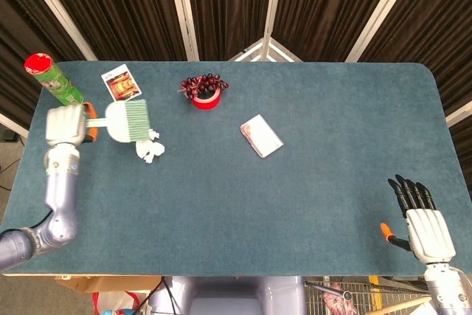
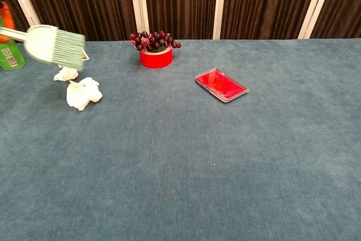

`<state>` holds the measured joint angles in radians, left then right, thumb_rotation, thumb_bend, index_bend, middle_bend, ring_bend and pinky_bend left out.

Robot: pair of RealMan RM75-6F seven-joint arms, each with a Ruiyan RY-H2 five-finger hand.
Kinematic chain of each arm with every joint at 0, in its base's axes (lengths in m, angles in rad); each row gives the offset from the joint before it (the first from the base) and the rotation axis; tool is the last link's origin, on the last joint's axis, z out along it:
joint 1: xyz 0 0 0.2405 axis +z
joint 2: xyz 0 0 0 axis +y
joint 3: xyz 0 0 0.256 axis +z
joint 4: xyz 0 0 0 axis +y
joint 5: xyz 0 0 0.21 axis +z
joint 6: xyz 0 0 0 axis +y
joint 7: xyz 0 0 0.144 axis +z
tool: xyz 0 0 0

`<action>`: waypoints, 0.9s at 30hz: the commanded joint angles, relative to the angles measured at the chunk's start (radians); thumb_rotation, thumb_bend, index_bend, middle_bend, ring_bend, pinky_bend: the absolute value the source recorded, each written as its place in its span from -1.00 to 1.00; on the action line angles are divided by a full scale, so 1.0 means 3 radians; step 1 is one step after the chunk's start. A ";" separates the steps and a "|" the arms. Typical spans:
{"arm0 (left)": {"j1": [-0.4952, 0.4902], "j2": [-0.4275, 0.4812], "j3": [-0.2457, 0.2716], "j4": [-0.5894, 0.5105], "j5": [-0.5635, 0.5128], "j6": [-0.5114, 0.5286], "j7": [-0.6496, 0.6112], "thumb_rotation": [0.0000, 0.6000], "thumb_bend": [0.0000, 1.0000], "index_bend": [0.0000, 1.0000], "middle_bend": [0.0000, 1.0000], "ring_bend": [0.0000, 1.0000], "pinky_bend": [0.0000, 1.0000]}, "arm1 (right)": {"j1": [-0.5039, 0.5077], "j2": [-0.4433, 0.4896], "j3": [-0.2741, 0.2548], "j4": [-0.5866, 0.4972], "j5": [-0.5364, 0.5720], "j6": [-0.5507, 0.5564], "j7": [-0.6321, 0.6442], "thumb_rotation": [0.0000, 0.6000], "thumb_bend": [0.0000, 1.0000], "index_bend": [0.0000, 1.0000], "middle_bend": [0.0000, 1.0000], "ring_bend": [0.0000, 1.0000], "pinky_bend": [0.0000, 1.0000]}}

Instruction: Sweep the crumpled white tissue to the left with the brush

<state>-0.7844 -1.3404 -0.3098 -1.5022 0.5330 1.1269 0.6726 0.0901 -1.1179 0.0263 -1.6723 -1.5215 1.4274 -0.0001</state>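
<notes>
My left hand [image 1: 64, 125] grips the handle of the pale green brush [image 1: 127, 121] near the table's left edge. In the chest view the brush [image 2: 54, 45] hangs raised above the table, bristles pointing right, and the hand itself is mostly out of frame. The crumpled white tissue [image 1: 150, 150] lies on the cloth just right of and below the bristles, apart from them; it shows as the larger tissue [image 2: 83, 93] in the chest view. A smaller white scrap [image 2: 66, 74] lies behind it. My right hand [image 1: 424, 220] rests open at the near right corner, holding nothing.
A green can with a red lid [image 1: 53, 79] stands at the far left, close to the brush. A picture card [image 1: 122, 85] lies beside it. A red tape roll topped with grapes [image 1: 203, 91] and a red flat case [image 1: 261, 136] sit toward the middle.
</notes>
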 commanded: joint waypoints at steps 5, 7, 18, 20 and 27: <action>-0.0364 -0.0543 0.0027 -0.0053 0.0032 -0.0031 0.0271 1.00 0.43 0.51 1.00 1.00 1.00 | 0.0005 0.0012 0.0012 0.0012 0.0027 -0.0015 0.0058 1.00 -0.36 -1.00 -1.00 -1.00 -1.00; -0.0458 -0.0711 0.0069 0.0018 -0.0017 -0.0045 0.0393 1.00 0.43 0.51 1.00 1.00 1.00 | 0.0004 0.0015 0.0014 0.0020 0.0035 -0.0017 0.0070 1.00 -0.36 -1.00 -1.00 -1.00 -1.00; -0.0444 -0.0912 0.0302 0.0263 -0.0252 -0.0007 0.0625 1.00 0.43 0.53 1.00 1.00 1.00 | -0.0022 0.0035 0.0006 0.0030 0.0032 0.0015 0.0102 1.00 -0.36 -1.00 -1.00 -1.00 -1.00; -0.0388 -0.0814 0.0323 0.0271 -0.0284 0.0020 0.0626 1.00 0.43 0.53 1.00 1.00 1.00 | -0.0027 0.0035 0.0001 0.0033 0.0025 0.0021 0.0096 1.00 -0.36 -1.00 -1.00 -1.00 -1.00; -0.0089 -0.0333 0.0375 0.0338 -0.0413 0.0017 0.0459 1.00 0.44 0.53 1.00 1.00 1.00 | -0.0027 0.0017 0.0002 0.0024 0.0030 0.0020 0.0044 1.00 -0.36 -1.00 -1.00 -1.00 -1.00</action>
<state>-0.8436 -1.4815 -0.2058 -1.4116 0.4264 1.1326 0.8307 0.0817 -1.1117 0.0267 -1.6627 -1.5128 1.4337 0.0149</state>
